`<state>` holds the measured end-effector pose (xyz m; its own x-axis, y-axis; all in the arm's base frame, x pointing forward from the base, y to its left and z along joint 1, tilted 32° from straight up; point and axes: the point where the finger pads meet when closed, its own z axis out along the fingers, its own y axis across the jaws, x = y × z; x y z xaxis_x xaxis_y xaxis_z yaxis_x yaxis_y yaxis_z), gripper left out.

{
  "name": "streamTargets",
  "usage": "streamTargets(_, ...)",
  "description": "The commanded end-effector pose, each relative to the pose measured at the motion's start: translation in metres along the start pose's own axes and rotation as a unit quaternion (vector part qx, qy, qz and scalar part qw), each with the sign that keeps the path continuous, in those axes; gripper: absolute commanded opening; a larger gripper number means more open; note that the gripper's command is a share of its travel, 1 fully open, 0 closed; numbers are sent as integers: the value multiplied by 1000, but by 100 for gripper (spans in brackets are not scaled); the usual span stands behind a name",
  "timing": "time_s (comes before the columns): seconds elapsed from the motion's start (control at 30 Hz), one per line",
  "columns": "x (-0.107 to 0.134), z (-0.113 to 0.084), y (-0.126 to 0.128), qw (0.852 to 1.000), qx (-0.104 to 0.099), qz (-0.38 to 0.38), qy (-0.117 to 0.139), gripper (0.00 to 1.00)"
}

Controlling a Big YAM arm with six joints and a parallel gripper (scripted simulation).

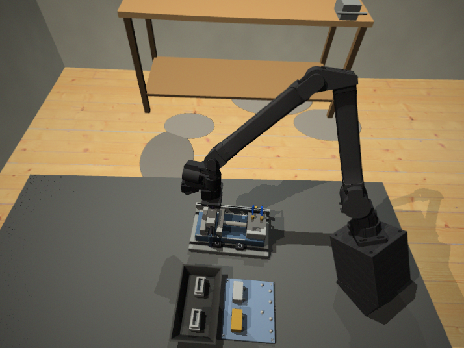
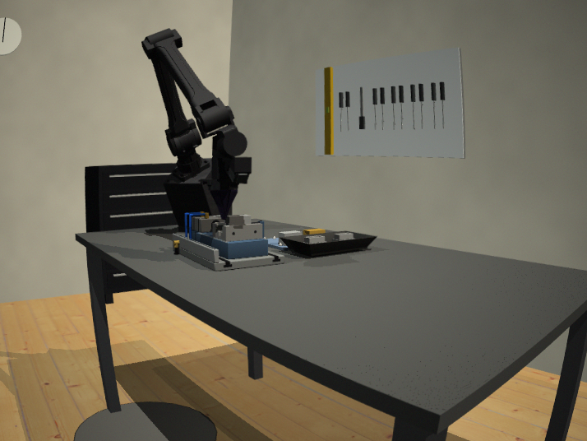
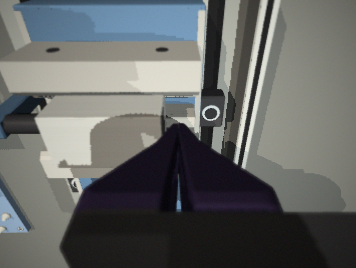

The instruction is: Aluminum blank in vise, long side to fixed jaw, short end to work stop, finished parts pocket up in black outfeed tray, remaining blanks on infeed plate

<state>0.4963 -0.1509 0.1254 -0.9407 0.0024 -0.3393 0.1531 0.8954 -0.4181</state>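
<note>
My gripper (image 2: 224, 216) (image 3: 178, 133) is shut and empty, its tips low over the vise at the gray blank's end away from the work stop (image 3: 19, 124). That gray blank (image 1: 211, 221) (image 3: 100, 131) lies along the fixed jaw (image 2: 242, 232) (image 3: 100, 75), its other short end at the stop; any small gap is too fine to tell. The bars are hidden. Two pocketed parts (image 1: 199, 286) (image 1: 195, 319) lie pocket up in the black tray (image 1: 217, 299) (image 2: 326, 248). A gray blank (image 1: 238, 291) and a brass blank (image 1: 236, 320) lie on the infeed plate (image 1: 255, 331), left of the visible pins.
The block with blue hoses (image 1: 257, 229) stands at the vise's robot side, with a rod running toward the jaws. A rail (image 1: 240, 206) runs along the vise's back edge. The dark robot pedestal (image 1: 370, 269) stands at the right. Tray and infeed plate are side by side in front.
</note>
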Motion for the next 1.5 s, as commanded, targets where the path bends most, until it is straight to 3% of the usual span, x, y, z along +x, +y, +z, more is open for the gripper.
streamTargets(0.0,5,12,14,1000,-2,-3,7,0)
streamTargets(1.47,4,11,27,1000,-4,-4,6,0)
